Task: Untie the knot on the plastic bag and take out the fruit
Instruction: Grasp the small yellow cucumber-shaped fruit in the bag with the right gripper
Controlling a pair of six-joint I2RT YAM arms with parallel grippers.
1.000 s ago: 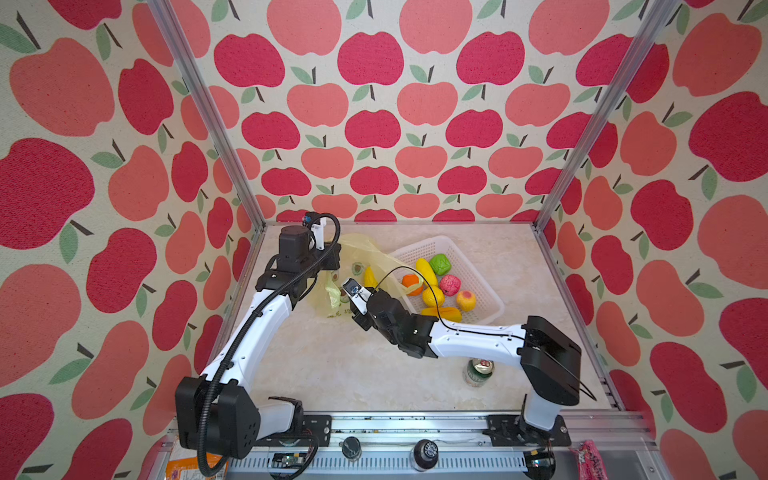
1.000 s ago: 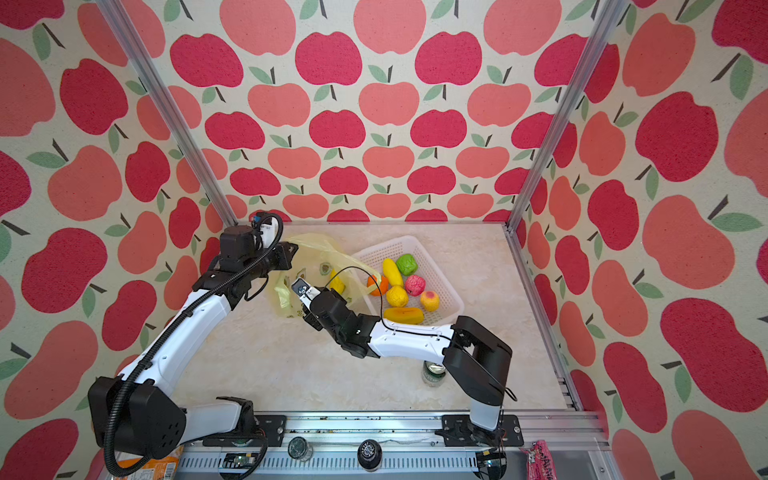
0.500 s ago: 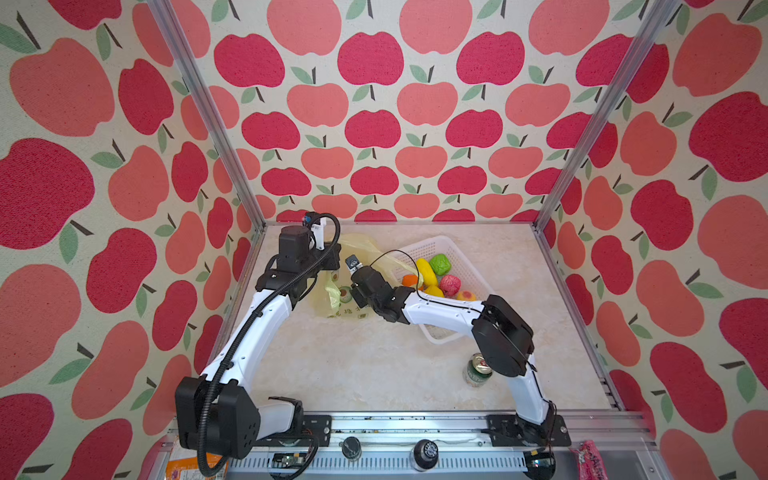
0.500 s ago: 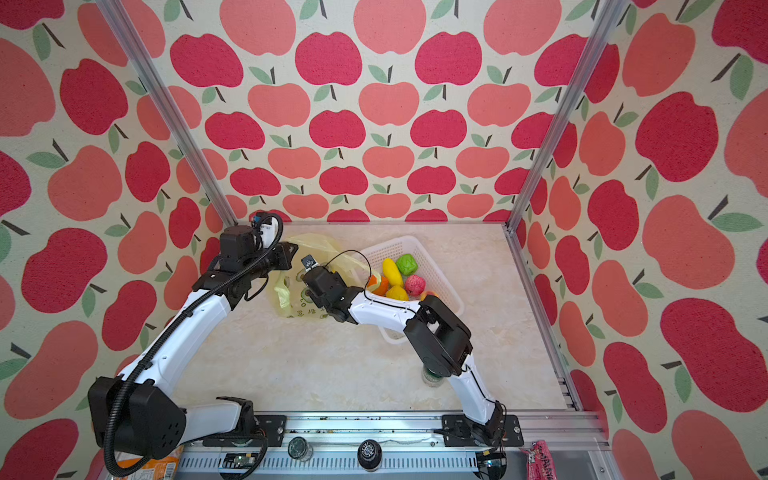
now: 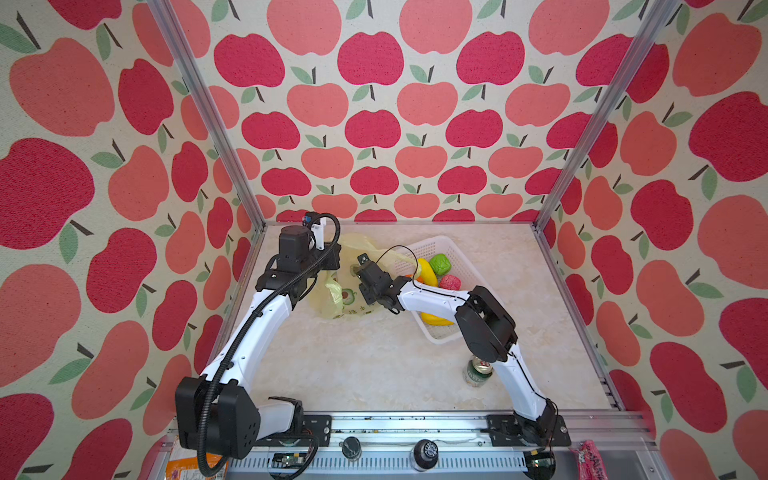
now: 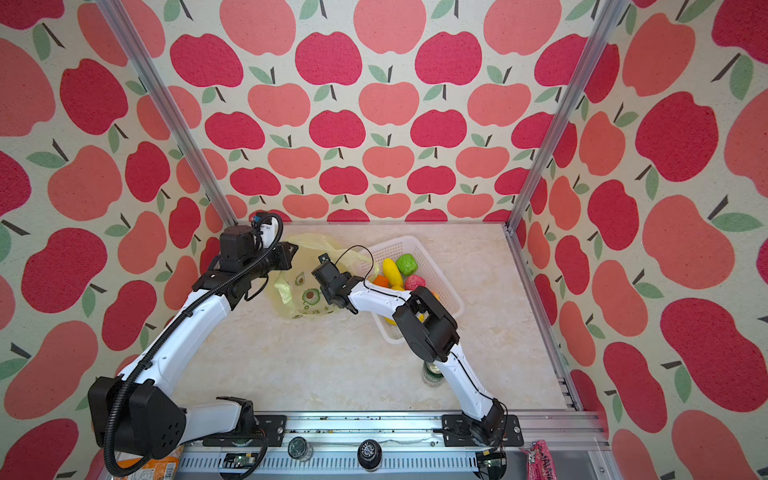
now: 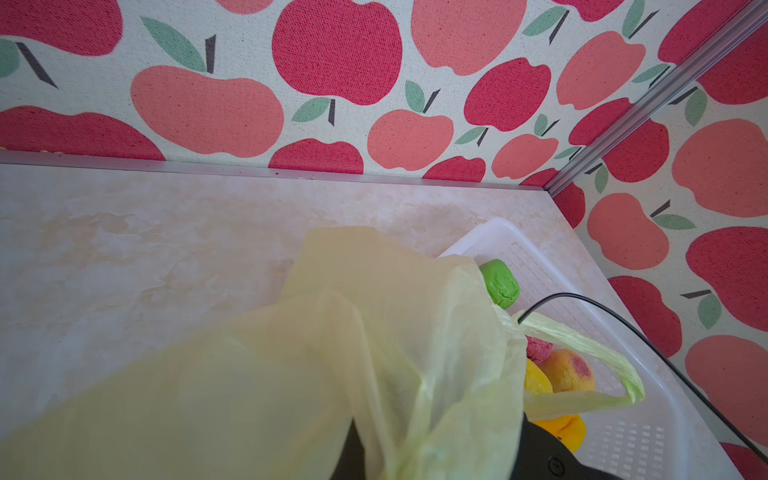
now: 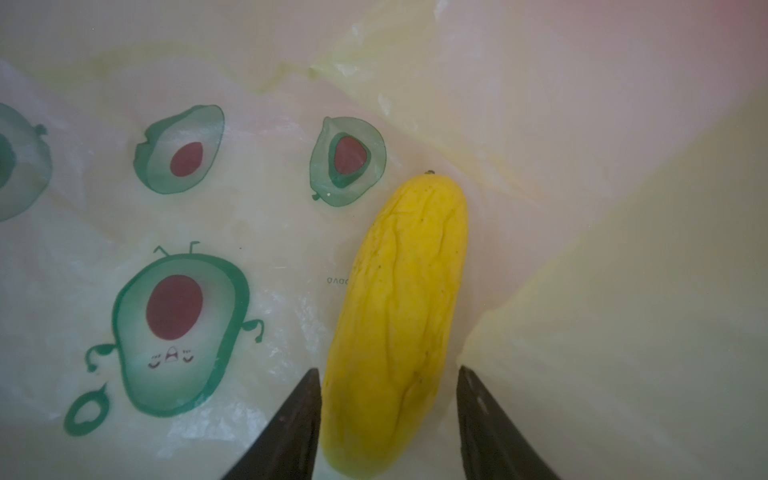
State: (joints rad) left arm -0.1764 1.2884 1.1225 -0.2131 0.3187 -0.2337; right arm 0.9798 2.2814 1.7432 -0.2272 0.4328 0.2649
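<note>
Enclosing pale marbled tabletop (image 5: 374, 365) and plastic bag (image 5: 330, 300), apple-print walls (image 5: 374, 124).

The left arm (image 5: 257, 328) reaches forward from its base, forearm raised. Its left gripper (image 5: 333, 254) is clamped tight on a fold of the plastic bag (image 5: 328, 297). The right arm (image 5: 432, 300) bends sharply at the elbow and stretches leftward, and the right gripper (image 8: 386, 370) is pushed into the bag, jaws apart.
</note>
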